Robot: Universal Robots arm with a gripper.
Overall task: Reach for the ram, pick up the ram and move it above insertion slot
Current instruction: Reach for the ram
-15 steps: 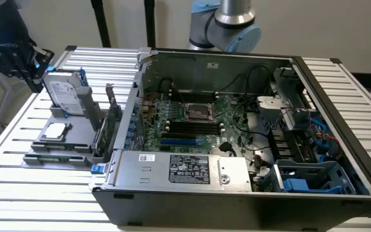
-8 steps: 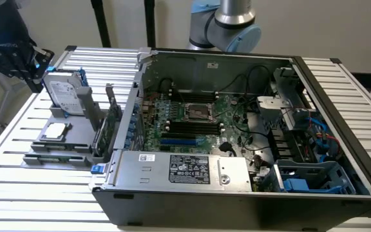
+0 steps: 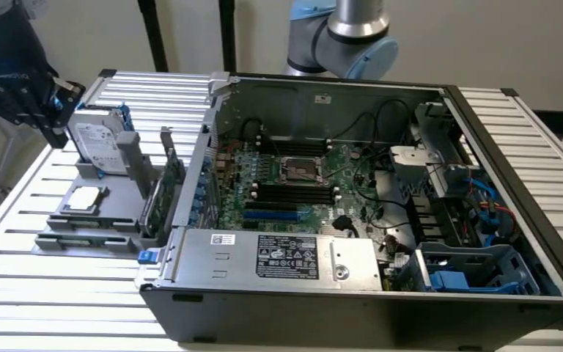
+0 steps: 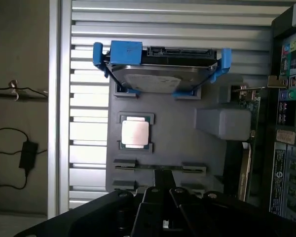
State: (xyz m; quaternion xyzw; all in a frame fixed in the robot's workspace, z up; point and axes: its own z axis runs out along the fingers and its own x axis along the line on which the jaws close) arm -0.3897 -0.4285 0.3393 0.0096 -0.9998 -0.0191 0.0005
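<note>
The ram [image 4: 158, 168] stands on edge in the grey holder [image 4: 163, 128], showing as a thin dark strip between grey clips. In the exterior view the ram [image 3: 86, 240] sits at the holder's near end. My gripper [image 4: 162, 193] is shut with nothing between its fingers, and it hovers above the ram without touching it. In the exterior view my gripper [image 3: 52, 125] hangs at the upper left, beside the hard drive. The black insertion slots [image 3: 292, 192] lie on the motherboard inside the open computer case [image 3: 516, 169].
A silver hard drive with blue rails [image 3: 100, 139] leans at the holder's far end. A CPU chip [image 3: 84, 198] lies mid-holder. An upright green card [image 3: 171, 183] stands between holder and case. The power supply [image 3: 272, 257] fills the case front. All rests on a slatted metal table [image 3: 27, 293].
</note>
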